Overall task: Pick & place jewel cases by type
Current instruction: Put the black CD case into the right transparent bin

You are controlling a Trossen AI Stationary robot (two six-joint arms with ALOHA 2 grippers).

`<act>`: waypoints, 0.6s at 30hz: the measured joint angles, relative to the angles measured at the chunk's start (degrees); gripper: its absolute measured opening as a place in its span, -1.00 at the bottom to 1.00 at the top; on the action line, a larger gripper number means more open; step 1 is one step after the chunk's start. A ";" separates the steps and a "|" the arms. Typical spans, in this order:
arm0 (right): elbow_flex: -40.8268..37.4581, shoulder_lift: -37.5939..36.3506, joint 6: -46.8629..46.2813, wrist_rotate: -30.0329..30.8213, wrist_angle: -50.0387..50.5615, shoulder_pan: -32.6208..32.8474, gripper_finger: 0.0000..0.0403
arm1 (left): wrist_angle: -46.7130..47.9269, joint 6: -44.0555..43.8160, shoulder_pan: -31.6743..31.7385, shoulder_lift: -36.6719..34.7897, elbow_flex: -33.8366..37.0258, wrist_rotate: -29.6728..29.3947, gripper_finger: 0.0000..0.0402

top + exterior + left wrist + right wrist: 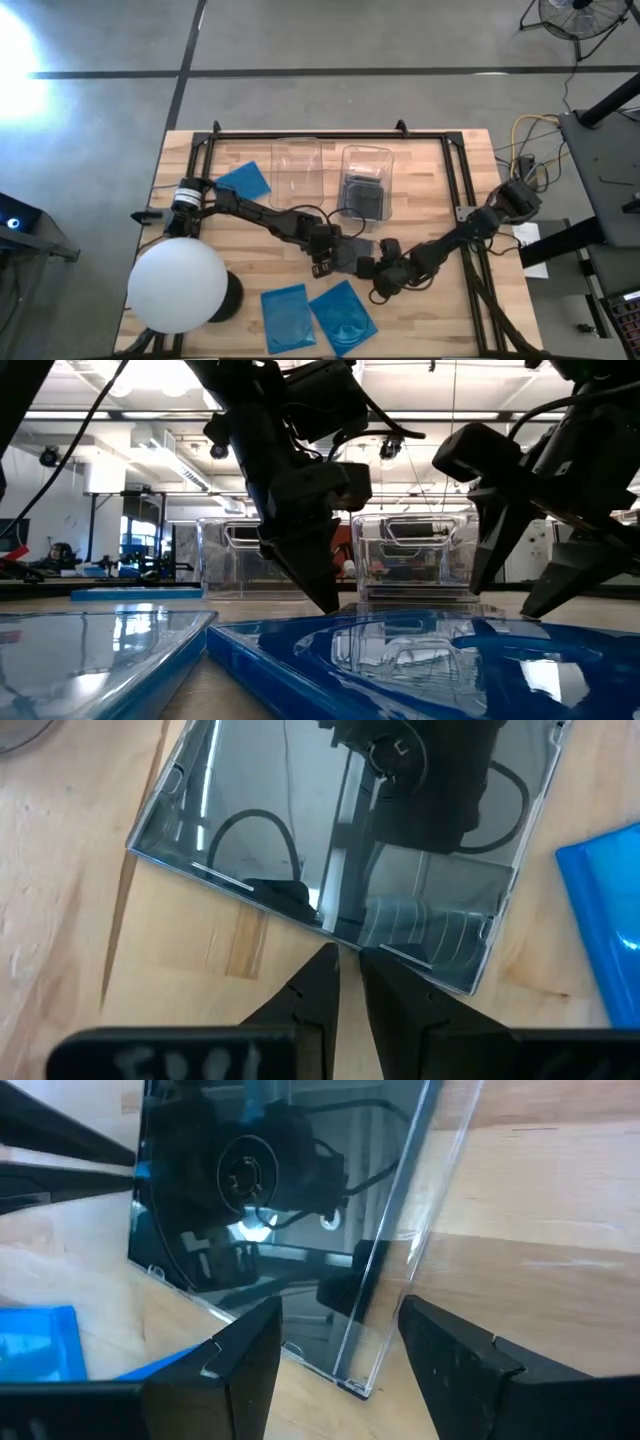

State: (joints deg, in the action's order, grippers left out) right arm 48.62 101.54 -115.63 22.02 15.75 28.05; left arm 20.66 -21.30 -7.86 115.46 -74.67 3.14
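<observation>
Two grippers flank one dark jewel case (357,252) at mid-frame: left gripper (347,970) nearly closed at its edge, right gripper (340,1342) open beside it.

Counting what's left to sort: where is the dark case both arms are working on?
In the high view the dark jewel case lies flat at the table's middle, between the left hand and right hand, in front of the clear bins.

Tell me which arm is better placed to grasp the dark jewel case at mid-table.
Probably the right: the right gripper stands open astride an edge of the dark jewel case, while the left gripper is shut at another edge.
</observation>
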 joint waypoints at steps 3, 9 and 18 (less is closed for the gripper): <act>-0.07 -0.99 2.11 -0.46 -0.11 -0.11 0.00 | 0.56 0.85 0.00 0.00 0.00 0.00 -0.82; -0.33 -6.57 6.23 5.11 -0.29 2.61 0.00 | 2.89 3.55 -0.12 0.00 0.85 0.03 -0.82; 0.07 -10.16 16.22 12.09 -7.12 3.71 0.00 | -0.24 -1.35 -0.15 0.00 4.84 0.17 -0.82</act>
State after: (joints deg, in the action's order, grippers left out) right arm 48.69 91.37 -99.41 34.11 8.63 31.77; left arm 20.41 -22.64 -8.01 115.46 -69.84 3.31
